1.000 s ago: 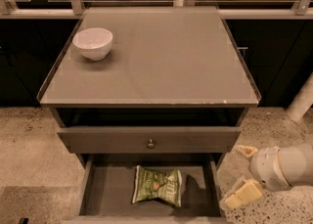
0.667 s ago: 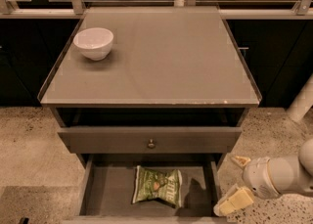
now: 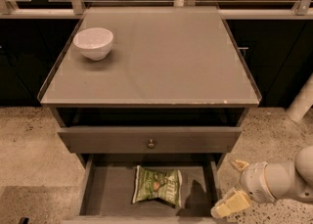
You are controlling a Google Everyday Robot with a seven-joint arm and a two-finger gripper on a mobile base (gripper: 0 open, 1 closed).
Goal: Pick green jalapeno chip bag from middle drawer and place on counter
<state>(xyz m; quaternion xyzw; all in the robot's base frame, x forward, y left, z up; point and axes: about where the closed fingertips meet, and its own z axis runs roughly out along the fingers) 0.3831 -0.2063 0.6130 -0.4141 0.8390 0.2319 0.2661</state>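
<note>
The green jalapeno chip bag (image 3: 157,185) lies flat on the floor of the open middle drawer (image 3: 110,191), near its centre. The counter (image 3: 166,61) is the glossy grey-beige top above it. My gripper (image 3: 234,187) is at the lower right, just outside the drawer's right wall, level with the drawer and to the right of the bag. Its two pale fingers (image 3: 230,207) are spread apart and hold nothing.
A white bowl (image 3: 93,42) stands on the counter's back left part. The top drawer front with a small round knob (image 3: 151,143) is shut above the open drawer. Dark cabinets flank the unit. A white post (image 3: 303,101) stands at the right on the speckled floor.
My gripper and arm have dropped lower and shifted slightly left toward the drawer's right wall. The bag, bowl and drawer have not moved.
</note>
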